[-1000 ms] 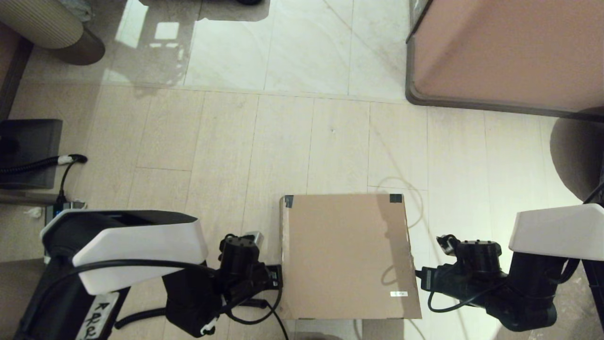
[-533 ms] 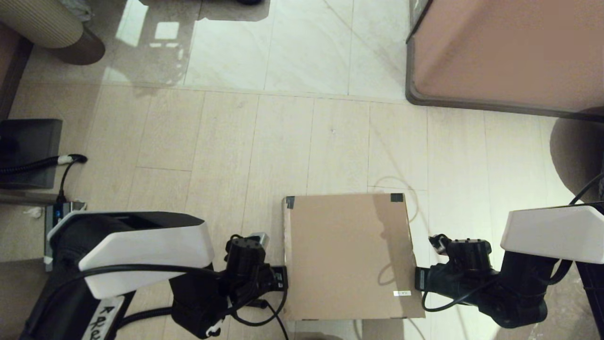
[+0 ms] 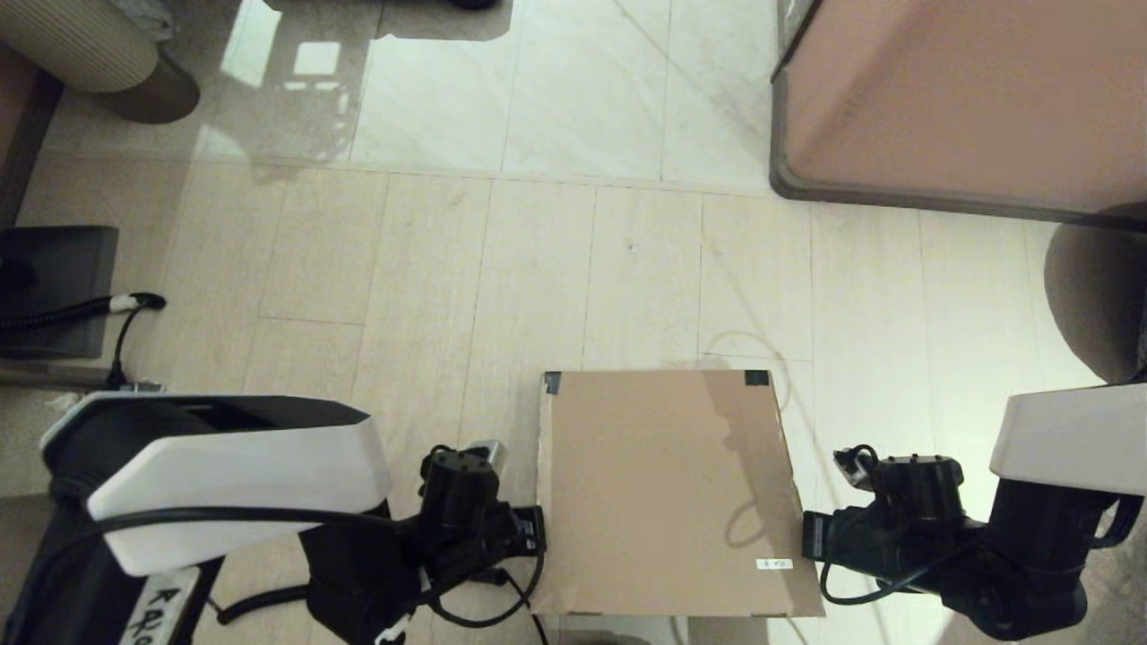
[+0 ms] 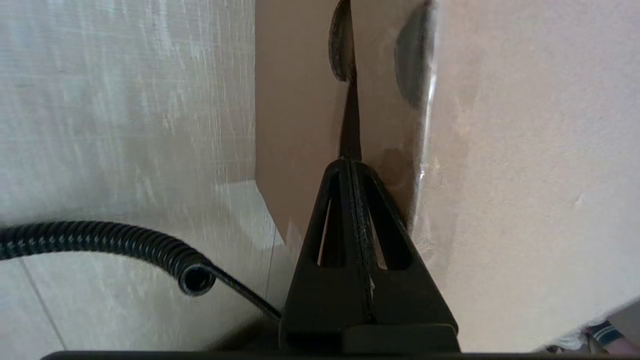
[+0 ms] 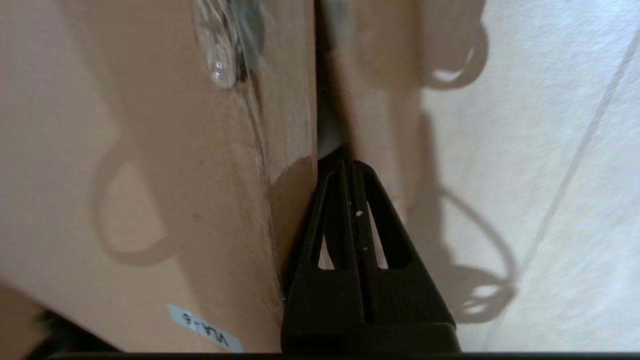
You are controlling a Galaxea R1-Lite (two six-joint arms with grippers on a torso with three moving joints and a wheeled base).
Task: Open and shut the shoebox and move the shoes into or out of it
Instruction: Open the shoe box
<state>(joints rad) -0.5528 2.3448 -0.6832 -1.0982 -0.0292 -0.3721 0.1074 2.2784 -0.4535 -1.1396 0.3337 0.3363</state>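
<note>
**Shoebox, lid partly raised, a claw at each side**

Item: shoebox (image 3: 668, 493); plain brown cardboard, on the floor at its near edge, between the two arms; flap lid tilted up a little at its near edge, dark tape at the two far lid corners, small white label (image 3: 772, 564) near the near right corner; shoes not in view, presumably inside.

Left claw (image 3: 536, 530): at the box's left side, near end; fingers pressed together, tips set at the seam under the lid edge (image 4: 350, 125); gripping nothing that can be seen.

Right claw (image 3: 811, 537): at the box's right side, near end; fingers likewise clenched, tips at the seam on that side (image 5: 325, 135).

Handling, by judgement: light, thin board; stiff along the folds, liable to flex or crease in the middle of the lid; smooth, so pinched tips may slip. Best hold: under the lid's side edges near the front, both sides together, so the flap rises evenly on its far hinge.
</note>
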